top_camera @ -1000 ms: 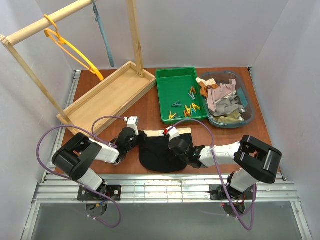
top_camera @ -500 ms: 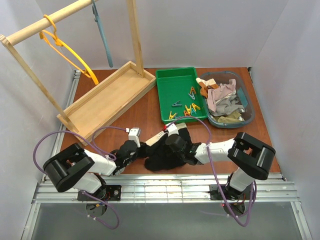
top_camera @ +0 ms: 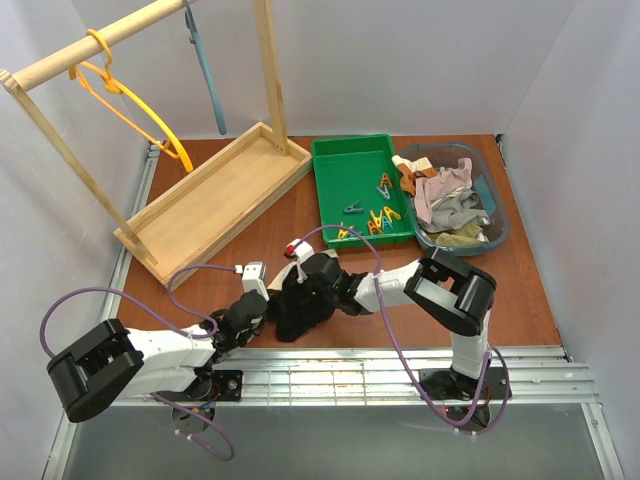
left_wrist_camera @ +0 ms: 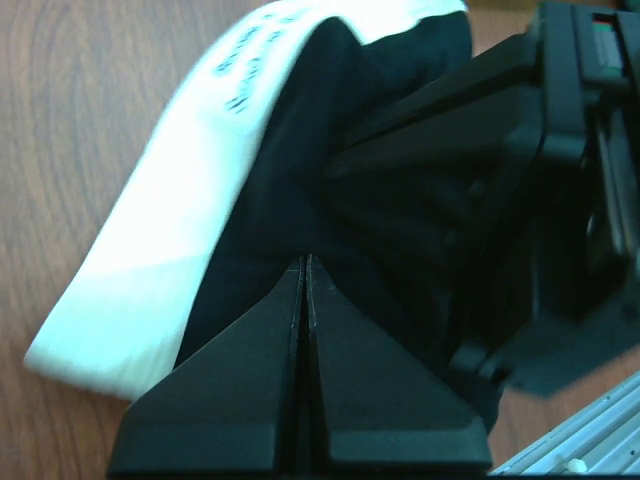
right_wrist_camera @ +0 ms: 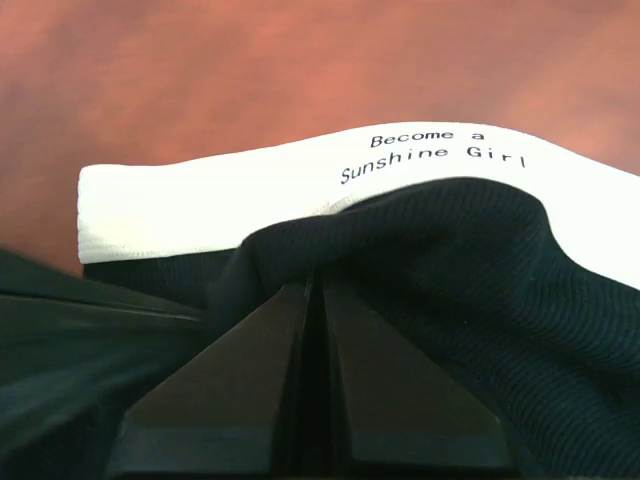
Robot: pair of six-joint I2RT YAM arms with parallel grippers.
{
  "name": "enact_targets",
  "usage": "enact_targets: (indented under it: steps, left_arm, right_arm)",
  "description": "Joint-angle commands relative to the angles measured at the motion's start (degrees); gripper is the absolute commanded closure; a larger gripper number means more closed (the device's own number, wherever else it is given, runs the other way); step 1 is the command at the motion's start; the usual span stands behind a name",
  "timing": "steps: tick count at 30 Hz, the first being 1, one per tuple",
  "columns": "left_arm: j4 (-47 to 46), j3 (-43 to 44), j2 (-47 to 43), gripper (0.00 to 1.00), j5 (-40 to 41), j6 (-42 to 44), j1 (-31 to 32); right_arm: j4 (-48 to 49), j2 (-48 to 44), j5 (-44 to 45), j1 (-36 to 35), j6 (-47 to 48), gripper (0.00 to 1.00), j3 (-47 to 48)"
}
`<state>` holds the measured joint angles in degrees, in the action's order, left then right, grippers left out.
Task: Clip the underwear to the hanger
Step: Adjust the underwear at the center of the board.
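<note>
Left fingers (left_wrist_camera: 235, 390): closed tight on underwear (left_wrist_camera: 270, 180) | right fingers (right_wrist_camera: 230, 400): closed tight, seemingly pinching same garment

Left arm (top_camera: 160, 345) and right arm (top_camera: 400, 285) share one build: white tubular links between bulky black joint housings (top_camera: 455, 290), purple cables (top_camera: 92, 292) looping alongside, matte black wedge-shaped jaws, and a small white camera block (top_camera: 253, 270) at each wrist.

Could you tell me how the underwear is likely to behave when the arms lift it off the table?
Probably floppy: the underwear is bunched into folds between the left end effector and right end effector, so it should sag between them. Likely very light, being thin knit fabric. The ribbed weave looks grippy rather than slippery.
</note>
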<state>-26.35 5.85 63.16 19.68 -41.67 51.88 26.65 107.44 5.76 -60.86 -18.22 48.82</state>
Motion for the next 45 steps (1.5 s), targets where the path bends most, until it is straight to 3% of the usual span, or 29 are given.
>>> enact_targets:
  steps: [1,9,18,23,34,37,42,43,45]
  left_arm:
    - [2.4,-1.5,-1.2,1.0,3.3,-1.4,0.7]
    - [2.0,-2.2,-1.6,1.0,4.8,-1.8,1.2]
    - [-4.7,-3.7,5.1,1.0,4.2,-2.4,1.5]
    - [-8.0,-4.1,9.1,1.0,5.4,-2.6,2.4]
    - [-8.3,-2.2,9.1,1.0,6.8,-1.0,4.2]
    - [-8.5,-1.9,9.2,0.88,6.2,-1.3,4.8]
    - [-4.6,-0.8,11.2,0.85,10.1,-2.4,5.3]
    - [-4.4,-0.6,11.4,0.81,10.4,-2.2,5.3]
    - [-3.1,0.0,10.3,0.55,12.4,-2.0,6.1]
  right_arm:
    - [-4.7,5.6,-10.8,-2.6,2.1,0.99,1.7]
    - [-3.8,9.4,-18.9,-2.9,5.4,0.99,5.6]
    - [-8.1,3.9,-9.9,3.5,8.9,0.99,3.1]
    - [-10.1,2.4,-10.0,8.3,11.4,0.99,3.7]
    - [-13.9,10.4,-12.7,10.4,16.5,0.99,15.5]
    - [-15.4,11.3,-12.1,11.6,17.2,0.99,17.7]
    - [-16.7,10.2,-10.2,13.0,18.0,0.98,18.4]
    - [-16.8,9.8,-10.3,13.0,18.0,0.98,18.4]
    - [-17.4,8.2,-11.3,13.0,18.1,0.97,17.9]
